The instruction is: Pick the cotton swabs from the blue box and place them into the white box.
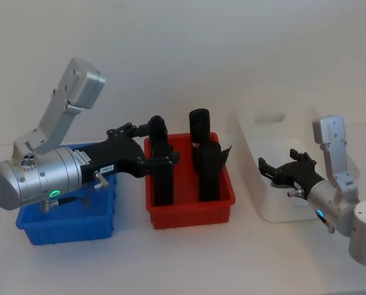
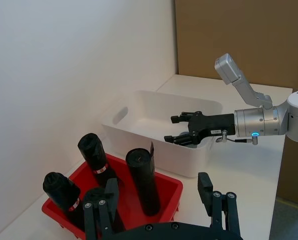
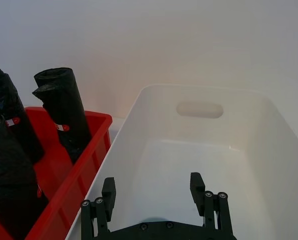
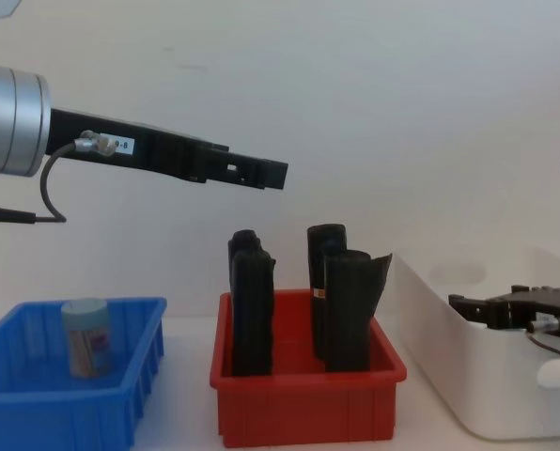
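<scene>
One jar of cotton swabs [image 4: 85, 336], clear with a pale lid, stands upright in the blue box [image 4: 36, 413]. In the head view my left arm covers most of the blue box [image 1: 66, 224]. My left gripper [image 4: 275, 174] hangs high over the red bin; its wrist view shows the left gripper [image 2: 158, 181] open and empty. My right gripper [image 1: 274, 163] reaches into the white box [image 1: 269, 117] from the near side. In the right wrist view the right gripper [image 3: 152, 179] is open above the tub's floor, with a jar still between the fingers.
A red bin [image 1: 192, 212] with several tall black rolls [image 4: 252, 305] stands between the blue box and the white box. The rolls rise well above the bin's rim, just under my left gripper. A white wall lies close behind everything.
</scene>
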Controlling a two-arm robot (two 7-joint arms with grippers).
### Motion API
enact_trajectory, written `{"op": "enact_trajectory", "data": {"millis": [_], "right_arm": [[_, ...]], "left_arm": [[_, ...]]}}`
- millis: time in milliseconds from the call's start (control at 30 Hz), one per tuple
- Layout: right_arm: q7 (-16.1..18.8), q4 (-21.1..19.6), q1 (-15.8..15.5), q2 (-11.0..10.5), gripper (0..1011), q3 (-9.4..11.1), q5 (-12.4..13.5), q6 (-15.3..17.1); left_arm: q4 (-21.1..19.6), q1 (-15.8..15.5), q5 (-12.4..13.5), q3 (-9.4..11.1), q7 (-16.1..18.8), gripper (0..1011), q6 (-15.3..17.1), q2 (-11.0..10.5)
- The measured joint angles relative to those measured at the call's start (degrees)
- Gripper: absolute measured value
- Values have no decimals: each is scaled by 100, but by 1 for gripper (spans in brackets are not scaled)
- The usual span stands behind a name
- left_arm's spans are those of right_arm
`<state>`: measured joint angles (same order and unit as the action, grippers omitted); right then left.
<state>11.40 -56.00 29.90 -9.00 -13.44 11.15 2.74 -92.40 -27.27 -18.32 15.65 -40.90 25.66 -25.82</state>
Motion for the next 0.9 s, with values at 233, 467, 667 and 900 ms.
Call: {"op": "enact_trajectory", "data": {"millis": [233,467,667,900], "right_arm": [[19,73,44,13,1001,-2,-14,-91],[7,-56,6,2,1001,21,11,-255],[-60,-412,-125,-49,1001,67,94,-377],[-177,-1087,-412,-164,1001,143,230,-443]], "left_arm": [[0,0,0,0,0,1003,0,0],[0,0,0,0,0,1003,0,0],[0,0,0,0,0,1003,0,0],[0,0,0,0,0,1003,0,0]]}}
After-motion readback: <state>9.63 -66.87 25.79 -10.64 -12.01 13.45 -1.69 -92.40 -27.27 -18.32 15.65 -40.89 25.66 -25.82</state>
